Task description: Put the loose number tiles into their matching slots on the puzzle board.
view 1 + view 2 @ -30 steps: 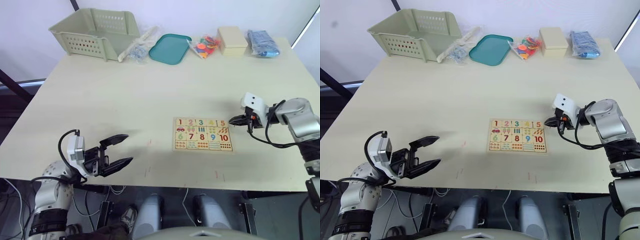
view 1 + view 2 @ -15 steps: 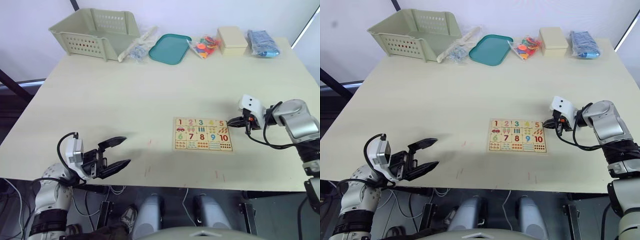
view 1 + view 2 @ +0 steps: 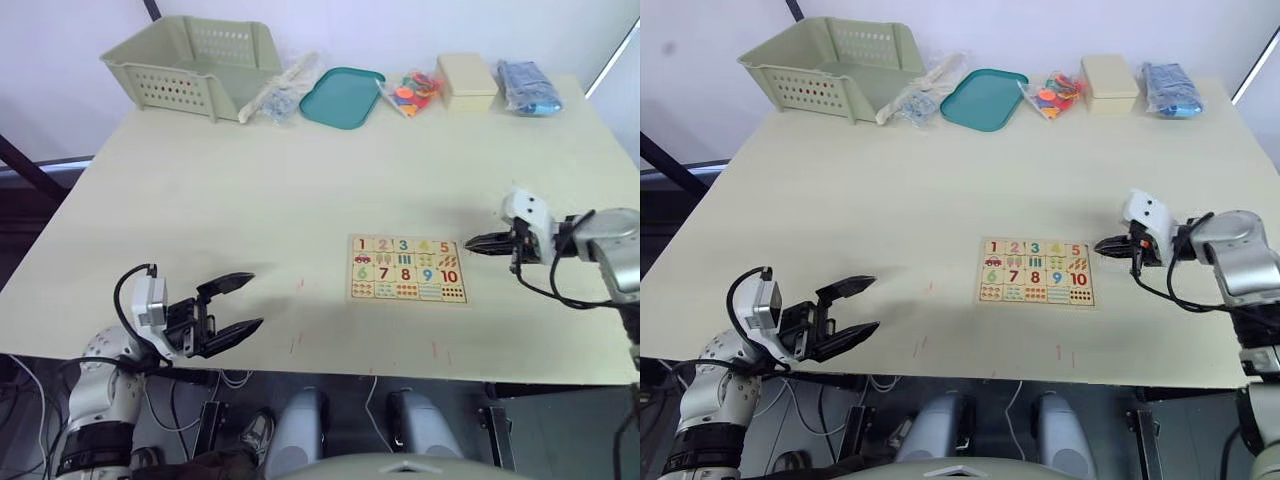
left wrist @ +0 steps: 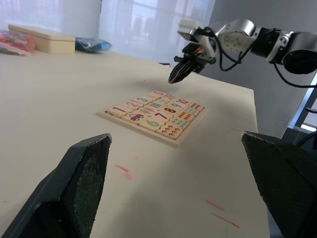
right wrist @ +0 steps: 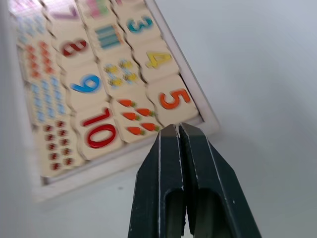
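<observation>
The puzzle board [image 3: 406, 268] lies flat right of the table's middle. Its top row holds the number tiles 1 to 5 [image 3: 403, 245], each seated in a slot; the orange 5 tile [image 5: 174, 98] sits at the right end. My right gripper [image 3: 470, 242] is shut with nothing in it, and its tips hover just off the board's right edge, level with the top row. By the near left edge of the table, well clear of the board, my left gripper [image 3: 255, 300] stands open and empty. The left wrist view shows the board [image 4: 153, 115] ahead, between its wide-spread fingers.
Along the table's far edge stand a green basket [image 3: 190, 55], a clear bag [image 3: 278, 95], a teal tray [image 3: 342, 97], a bag of coloured pieces [image 3: 412, 90], a beige box [image 3: 465, 80] and a blue bag [image 3: 525, 85].
My right gripper, still shut, has drawn back a little to the right from the board's edge. The left gripper has barely moved.
</observation>
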`<state>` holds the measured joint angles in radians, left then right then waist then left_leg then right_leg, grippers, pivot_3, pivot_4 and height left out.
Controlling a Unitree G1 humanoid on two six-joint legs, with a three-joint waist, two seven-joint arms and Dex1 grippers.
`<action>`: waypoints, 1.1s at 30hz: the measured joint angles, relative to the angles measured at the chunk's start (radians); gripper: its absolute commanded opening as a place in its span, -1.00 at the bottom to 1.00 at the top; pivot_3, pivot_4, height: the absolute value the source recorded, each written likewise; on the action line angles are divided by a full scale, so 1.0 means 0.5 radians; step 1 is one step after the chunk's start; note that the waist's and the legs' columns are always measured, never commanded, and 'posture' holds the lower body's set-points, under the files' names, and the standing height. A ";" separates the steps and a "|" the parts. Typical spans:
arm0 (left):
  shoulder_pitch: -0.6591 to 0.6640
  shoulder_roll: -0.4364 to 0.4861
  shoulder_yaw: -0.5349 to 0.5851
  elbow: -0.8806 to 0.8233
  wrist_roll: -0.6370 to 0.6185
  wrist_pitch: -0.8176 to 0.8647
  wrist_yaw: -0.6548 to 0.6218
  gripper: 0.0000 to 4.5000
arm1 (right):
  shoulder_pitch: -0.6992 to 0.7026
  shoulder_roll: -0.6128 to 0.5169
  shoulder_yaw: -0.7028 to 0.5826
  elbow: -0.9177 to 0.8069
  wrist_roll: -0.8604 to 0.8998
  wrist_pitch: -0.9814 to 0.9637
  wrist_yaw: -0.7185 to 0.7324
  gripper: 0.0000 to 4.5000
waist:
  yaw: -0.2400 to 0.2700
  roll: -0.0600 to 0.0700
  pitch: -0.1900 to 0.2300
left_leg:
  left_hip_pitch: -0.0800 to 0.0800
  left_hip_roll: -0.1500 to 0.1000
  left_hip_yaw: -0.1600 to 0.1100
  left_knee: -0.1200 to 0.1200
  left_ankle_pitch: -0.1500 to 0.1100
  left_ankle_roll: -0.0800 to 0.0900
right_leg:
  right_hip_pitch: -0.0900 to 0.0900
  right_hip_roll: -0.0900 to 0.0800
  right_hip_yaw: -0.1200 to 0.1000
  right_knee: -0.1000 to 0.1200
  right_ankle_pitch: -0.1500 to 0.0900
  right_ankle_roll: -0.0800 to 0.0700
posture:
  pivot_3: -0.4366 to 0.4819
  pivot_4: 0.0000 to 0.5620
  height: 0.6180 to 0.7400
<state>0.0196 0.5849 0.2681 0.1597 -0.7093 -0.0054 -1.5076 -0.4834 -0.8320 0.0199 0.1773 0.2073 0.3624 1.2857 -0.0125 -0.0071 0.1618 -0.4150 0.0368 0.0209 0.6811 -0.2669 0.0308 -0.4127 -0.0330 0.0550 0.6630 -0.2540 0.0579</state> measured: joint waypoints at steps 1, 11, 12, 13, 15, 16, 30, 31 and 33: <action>-0.004 -0.001 -0.004 -0.005 0.001 0.002 0.012 1.00 | 0.065 -0.005 -0.058 -0.067 0.059 0.010 -0.001 -0.97 | -0.004 0.000 0.000 | 0.001 0.000 0.000 0.000 0.000 0.000 | 0.000 0.001 0.001 0.000 0.000 0.000 | -0.05 -0.47 1.00; 0.040 0.003 -0.008 -0.107 0.023 0.132 0.211 1.00 | 0.786 -0.072 -0.586 -0.575 0.473 0.007 0.024 0.72 | 0.004 -0.001 0.000 | 0.001 0.000 -0.003 0.000 0.000 0.000 | 0.003 0.001 -0.001 -0.001 0.000 0.000 | -0.05 -0.47 1.00; 0.053 0.004 -0.008 -0.124 0.025 0.149 0.234 1.00 | 0.877 -0.066 -0.643 -0.619 0.498 0.008 0.007 0.90 | 0.004 -0.001 0.000 | 0.001 0.000 -0.003 0.000 0.000 0.000 | 0.003 0.001 0.000 -0.001 0.000 0.001 | -0.05 -0.47 1.00; 0.062 0.004 -0.008 -0.139 0.033 0.169 0.258 1.00 | 0.967 -0.057 -0.700 -0.666 0.525 0.010 -0.017 0.97 | 0.004 -0.001 0.000 | 0.001 0.000 -0.003 0.000 0.000 0.000 | 0.003 0.001 0.000 -0.001 0.000 0.001 | -0.05 -0.47 1.00; 0.075 0.006 -0.007 -0.151 0.043 0.184 0.295 1.00 | 1.084 -0.038 -0.787 -0.731 0.559 0.010 -0.060 0.97 | 0.000 -0.001 -0.001 | 0.002 0.000 -0.002 0.000 0.000 0.000 | 0.004 0.001 0.001 0.000 0.000 0.001 | -0.05 -0.47 1.00; 0.076 0.006 -0.009 -0.164 0.049 0.197 0.322 1.00 | 1.162 -0.023 -0.844 -0.769 0.577 0.010 -0.088 0.97 | -0.001 -0.002 -0.001 | 0.002 0.000 -0.002 0.000 0.000 0.000 | 0.004 0.002 0.001 0.000 0.000 0.001 | -0.05 -0.47 1.00; 0.214 0.017 -0.008 -0.390 0.183 0.307 0.680 1.00 | 1.639 0.107 -1.175 -0.914 0.645 -0.034 -0.283 0.97 | 0.001 -0.003 -0.002 | 0.003 0.000 -0.001 0.000 0.000 0.000 | 0.004 0.003 0.002 -0.001 -0.001 0.001 | -0.05 -0.47 1.00; 0.218 0.017 -0.008 -0.410 0.198 0.314 0.716 1.00 | 1.647 0.110 -1.175 -0.914 0.648 -0.035 -0.296 0.97 | 0.000 -0.003 -0.002 | 0.003 -0.001 -0.001 0.000 0.000 0.000 | 0.004 0.003 0.002 -0.001 -0.001 0.001 | -0.05 -0.47 1.00; 0.222 0.017 -0.011 -0.446 0.204 0.329 0.758 1.00 | 1.650 0.117 -1.175 -0.921 0.654 -0.038 -0.324 0.97 | 0.000 -0.003 -0.002 | 0.003 -0.001 -0.001 0.000 0.000 0.000 | 0.004 0.003 0.002 -0.001 -0.001 0.001 | -0.05 -0.47 1.00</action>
<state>0.1306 0.5931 0.2625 -0.0633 -0.6071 0.1592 -1.1288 0.3414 -0.7737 -0.5676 -0.2832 0.5345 0.3436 1.1239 -0.0124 -0.0084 0.1610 -0.4137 0.0365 0.0203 0.6811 -0.2669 0.0309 -0.4105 -0.0314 0.0562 0.6624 -0.2544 0.0582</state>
